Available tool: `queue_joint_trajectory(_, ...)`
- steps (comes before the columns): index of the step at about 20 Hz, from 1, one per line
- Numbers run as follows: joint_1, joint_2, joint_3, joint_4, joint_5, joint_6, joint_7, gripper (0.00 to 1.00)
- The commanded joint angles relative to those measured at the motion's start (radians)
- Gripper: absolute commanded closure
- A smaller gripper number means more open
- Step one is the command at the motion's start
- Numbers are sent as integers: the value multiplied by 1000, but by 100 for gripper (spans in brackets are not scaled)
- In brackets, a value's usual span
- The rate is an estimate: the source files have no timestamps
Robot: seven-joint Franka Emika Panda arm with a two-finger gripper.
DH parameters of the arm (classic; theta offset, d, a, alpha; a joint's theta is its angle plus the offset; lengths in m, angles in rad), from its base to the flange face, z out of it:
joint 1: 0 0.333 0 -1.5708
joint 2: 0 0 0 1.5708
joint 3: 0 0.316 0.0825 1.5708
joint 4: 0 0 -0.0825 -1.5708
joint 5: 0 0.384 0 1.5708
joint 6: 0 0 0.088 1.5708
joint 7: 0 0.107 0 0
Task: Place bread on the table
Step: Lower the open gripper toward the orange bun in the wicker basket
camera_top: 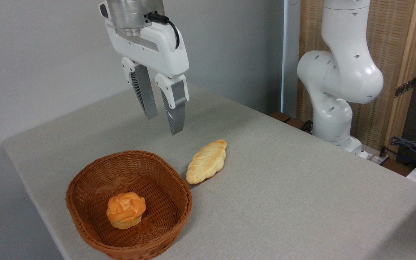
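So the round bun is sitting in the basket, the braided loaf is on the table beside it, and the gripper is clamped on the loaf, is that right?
Not quite. The gripper holds nothing: it hangs open in the air above the table. The camera view shows this. The bun does sit in the basket, with the braided loaf beside it.

Matt speckled cloth-like table point(284, 187), brown woven wicker basket point(85, 213), glossy white plastic arm point(341, 76), ribbed grey fingers point(143, 94), brushed metal wrist point(134, 12), smooth golden bread point(125, 209)

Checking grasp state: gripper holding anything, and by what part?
Nothing held. The gripper hangs open and empty above the table; the bread sits in the basket.
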Motion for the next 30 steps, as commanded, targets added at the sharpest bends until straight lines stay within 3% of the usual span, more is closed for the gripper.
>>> queue_joint_trajectory(1,10,0,1,12,2,-27,-3,0)
queue_joint_trajectory(13,14,-9,3,7,1,-6,-3,0)
queue_joint_trajectory(22,31,-52,4,-151,-22,235,-133,0)
queue_joint_trajectory(26,34,-51,3,-247,-109,397,-156,0)
queue_joint_trajectory(30,34,-25,3,-302,-136,527,-154,0)
